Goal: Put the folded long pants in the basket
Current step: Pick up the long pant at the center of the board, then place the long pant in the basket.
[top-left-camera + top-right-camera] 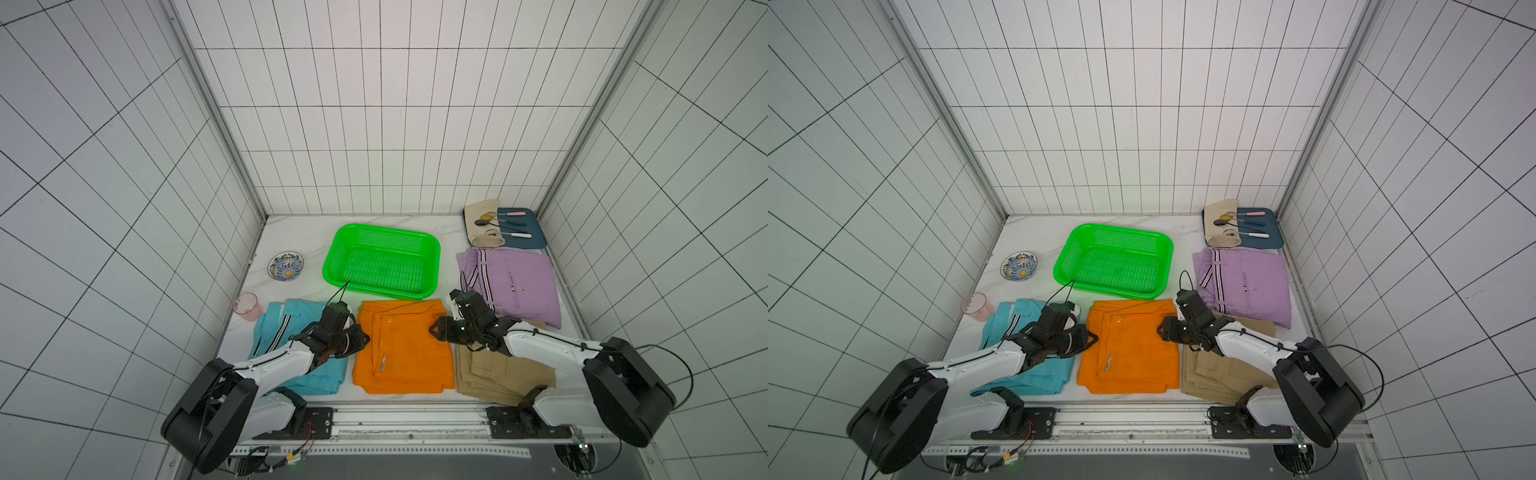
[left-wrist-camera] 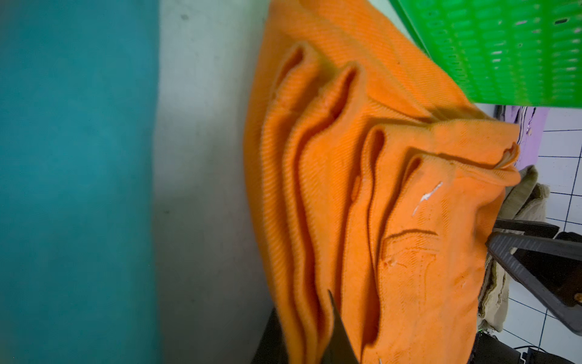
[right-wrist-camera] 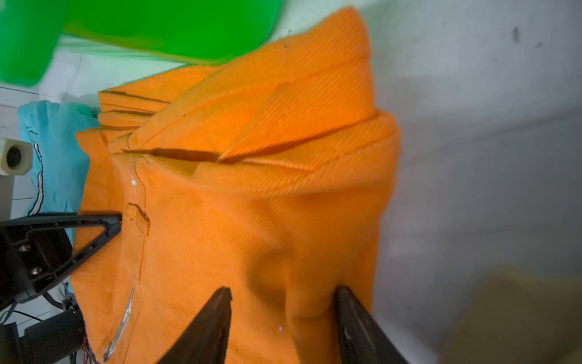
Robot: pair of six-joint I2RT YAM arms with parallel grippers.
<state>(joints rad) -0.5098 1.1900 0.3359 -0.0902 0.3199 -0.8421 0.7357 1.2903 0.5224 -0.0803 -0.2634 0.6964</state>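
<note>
Treat the folded orange pants (image 1: pixel 405 353), lying on the surface (image 1: pixel 291 237) between light blue pants (image 1: pixel 270 328) and khaki pants (image 1: pixel 490 374) just before the green basket (image 1: pixel 386 227), as light, limp and quick to unfold, pinching all layers at both side edges, with left pincer (image 1: pixel 367 338) nipped on one, right pincer (image 1: pixel 431 330) parted astride the other.

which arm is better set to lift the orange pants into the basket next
Left, probably. The left tool looks clamped on one side edge of the orange pants. The right tool straddles the opposite edge with jaws apart, so it must close first. The basket lies just beyond both.
</note>
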